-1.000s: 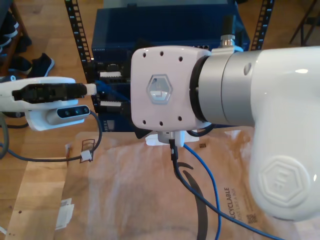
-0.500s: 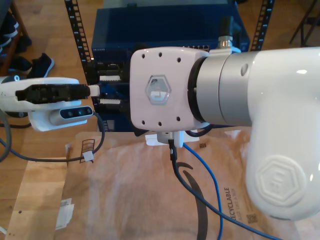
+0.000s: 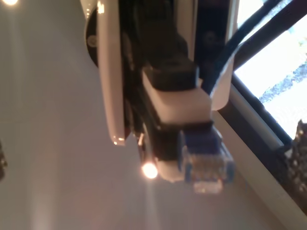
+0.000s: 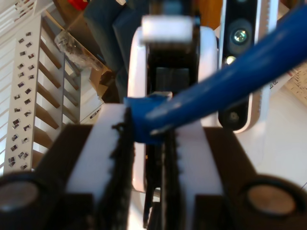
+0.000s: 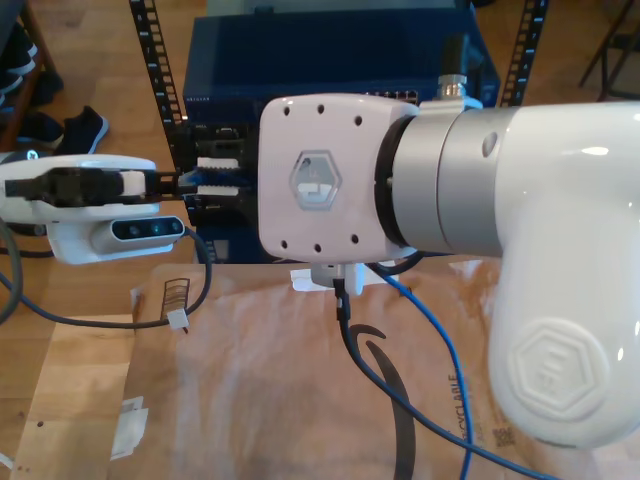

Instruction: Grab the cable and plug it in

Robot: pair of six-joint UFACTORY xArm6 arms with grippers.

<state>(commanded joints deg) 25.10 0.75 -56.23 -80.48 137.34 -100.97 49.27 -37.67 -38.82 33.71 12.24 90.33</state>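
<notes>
**One claw on the cable, plug facing the other claw**

Only our second claw holds the thin bright blue network cable. It is clamped on its translucent blue clip plug, the plug's long axis running straight out past the fingertips. Our first claw is open and holds nothing. In the exterior view, the claw at that view's left points at the other claw, just beside it.

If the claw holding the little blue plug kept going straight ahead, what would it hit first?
My second gripper points at my first gripper. The plug of the cable it holds would probably meet that gripper first; depth is unclear.
</notes>
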